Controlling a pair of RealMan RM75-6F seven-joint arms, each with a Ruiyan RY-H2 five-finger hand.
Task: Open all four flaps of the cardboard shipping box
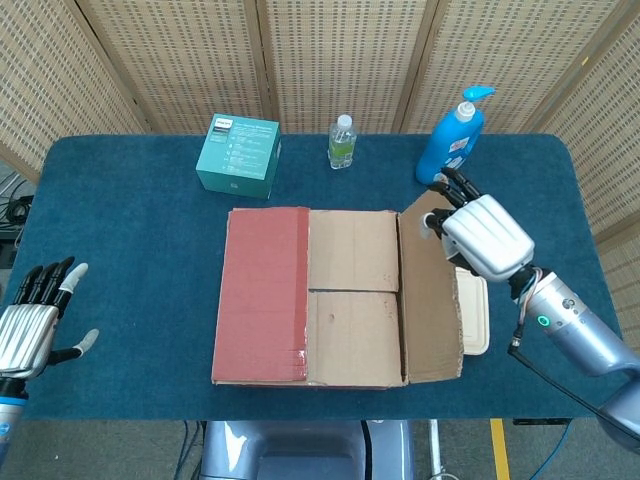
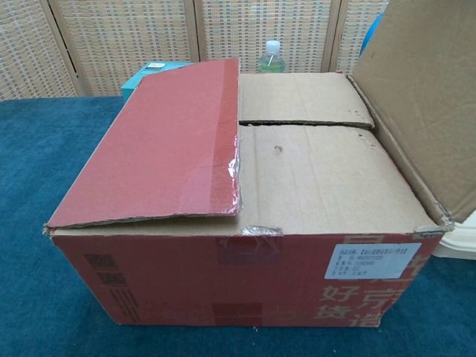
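The whole tabletop is seen steeply from above in the head view, with the woven screens at the far edge. The cardboard box is viewed from low and close in the chest view, facing forward at its front wall. The box, the water bottle and the teal carton are shared by both views.

You have one cardboard box, one teal carton, one water bottle, one blue pump bottle, one white tray.
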